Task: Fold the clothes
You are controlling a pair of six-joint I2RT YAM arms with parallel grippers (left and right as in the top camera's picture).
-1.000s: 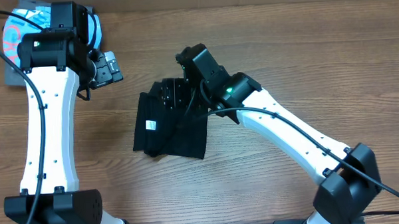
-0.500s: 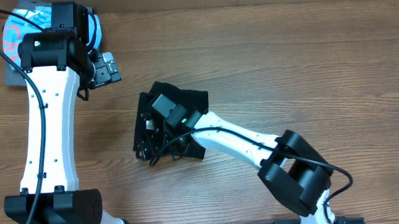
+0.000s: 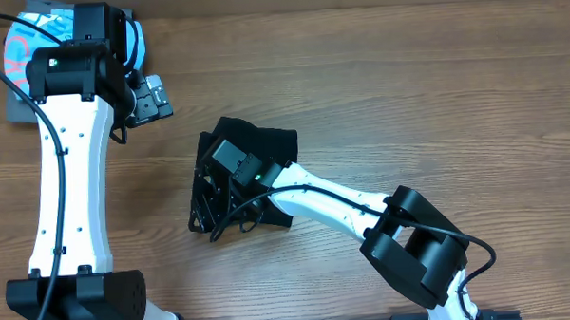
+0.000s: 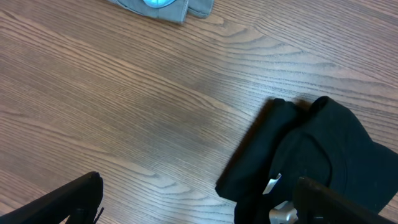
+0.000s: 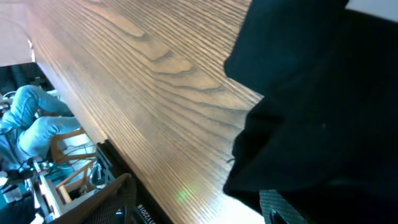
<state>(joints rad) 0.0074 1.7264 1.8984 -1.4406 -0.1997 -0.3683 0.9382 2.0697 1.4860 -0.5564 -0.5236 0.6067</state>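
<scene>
The clothes are a crumpled black T-shirt (image 3: 270,141) lying mid-table, also seen in the left wrist view (image 4: 336,143) with its small white label (image 4: 272,184). My right gripper (image 3: 210,196) reaches across the shirt to its lower left edge. In the right wrist view the right gripper (image 5: 193,208) has its jaws apart over bare wood. One pad (image 5: 277,208) sits against the edge of the black cloth (image 5: 323,93). My left gripper (image 3: 152,98) hovers up and left of the shirt. It stands wide open (image 4: 205,214) with nothing in it.
A light blue shirt (image 3: 20,46) lies on a grey folded garment (image 3: 15,110) at the far left corner, and also shows in the left wrist view (image 4: 158,6). The table's front edge (image 5: 93,134) runs close to my right gripper.
My right arm has swung from the shirt's upper right, down and left across it to its lower left edge. Its jaws have narrowed a little. The left arm has not moved.
</scene>
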